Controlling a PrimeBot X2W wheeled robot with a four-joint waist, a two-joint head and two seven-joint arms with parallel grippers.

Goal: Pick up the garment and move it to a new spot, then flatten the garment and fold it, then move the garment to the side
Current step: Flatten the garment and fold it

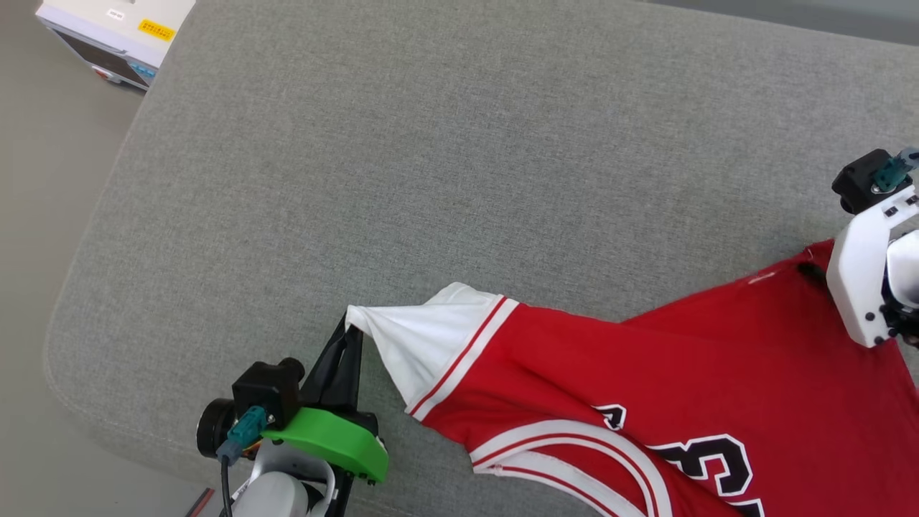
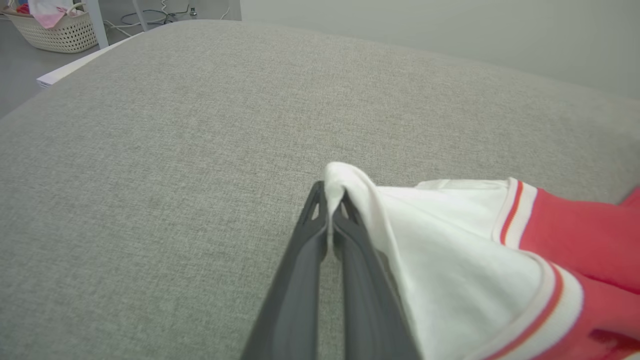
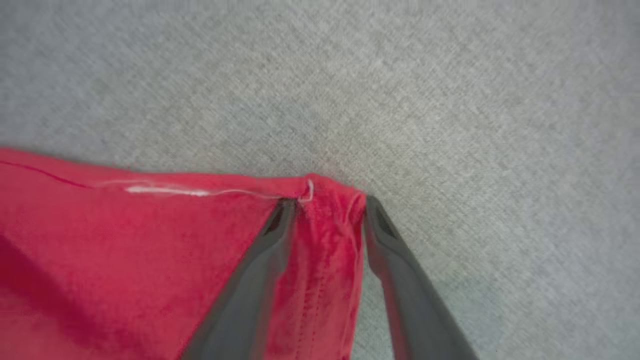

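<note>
Step in hand: flattening, by my read. The garment [image 1: 646,373] lies on the grey cushion [image 1: 359,143] at the lower right of the head view, lettering side up, running off the bottom edge. It is not flat: a ridge runs across the red body from the sleeve [image 1: 423,337] toward the far corner.

Left gripper [image 2: 329,200]: fingers pressed together, pinching the very tip of the white sleeve, which is drawn out into a point.

Right gripper [image 3: 327,205]: at the red hem corner [image 3: 325,192], fingers spread. One finger lies on the cloth and the other sits just beside its edge on the cushion. The corner is between them but not pinched.

Next move, as I judge it: the right fingers close on that corner and catch the whole hem, not just the top layer. Then both arms pull apart so the ridge comes out and the body lies smooth.

Risks: the corner may slide out as the fingers close, and the left grip is only on the sleeve tip, so a hard tug may lose it. Fold and side move are not yet done.
</note>
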